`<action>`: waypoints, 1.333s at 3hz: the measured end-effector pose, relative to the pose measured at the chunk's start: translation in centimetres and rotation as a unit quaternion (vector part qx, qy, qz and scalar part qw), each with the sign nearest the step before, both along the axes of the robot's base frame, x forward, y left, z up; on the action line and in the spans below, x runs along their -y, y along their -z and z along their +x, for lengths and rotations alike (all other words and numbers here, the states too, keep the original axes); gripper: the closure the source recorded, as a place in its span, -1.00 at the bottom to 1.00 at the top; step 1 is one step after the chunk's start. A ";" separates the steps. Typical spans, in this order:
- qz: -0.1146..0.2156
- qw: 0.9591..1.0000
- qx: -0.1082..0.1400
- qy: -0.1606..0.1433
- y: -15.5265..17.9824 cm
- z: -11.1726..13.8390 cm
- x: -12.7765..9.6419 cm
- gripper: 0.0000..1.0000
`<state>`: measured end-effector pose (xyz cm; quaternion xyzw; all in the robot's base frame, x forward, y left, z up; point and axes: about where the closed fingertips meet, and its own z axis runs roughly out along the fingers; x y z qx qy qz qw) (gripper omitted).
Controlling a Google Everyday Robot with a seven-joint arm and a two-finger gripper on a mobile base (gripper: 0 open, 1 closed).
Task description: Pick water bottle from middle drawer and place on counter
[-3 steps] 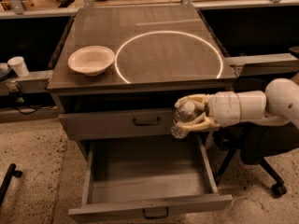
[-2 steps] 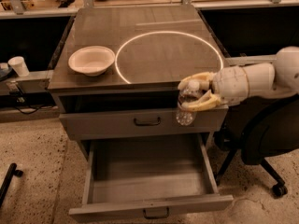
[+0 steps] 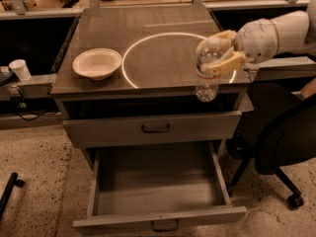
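Observation:
The water bottle (image 3: 207, 78) is clear with a ribbed body and a thin label band. It hangs upright in the air at the counter's front right edge, its base just below the counter top. My gripper (image 3: 211, 56) comes in from the right and is shut on the bottle's upper part, hiding its cap. The middle drawer (image 3: 158, 201) is pulled out below, and nothing shows inside it. The counter (image 3: 148, 28) is dark and glossy, with a white ring (image 3: 129, 51) on it.
A white bowl (image 3: 97, 63) sits on the counter's left side. The drawer with the flat grey front (image 3: 153, 127) above the open drawer is closed. A black office chair (image 3: 281, 137) stands close on the right. A white cup (image 3: 19, 69) stands on the left ledge.
My gripper has lifted the bottle from in front of the closed drawer up to counter height, moving it slightly right.

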<state>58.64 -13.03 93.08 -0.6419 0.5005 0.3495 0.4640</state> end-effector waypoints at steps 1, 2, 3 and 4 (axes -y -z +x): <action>0.010 0.999 0.005 0.048 -4.8 3.2 1.3 1.00; 0.045 0.990 -0.012 0.133 -7.7 6.4 3.5 1.00; 0.050 0.972 -0.046 0.224 -6.9 10.8 3.8 1.00; 0.062 0.956 -0.106 0.265 -1.8 15.4 1.4 0.96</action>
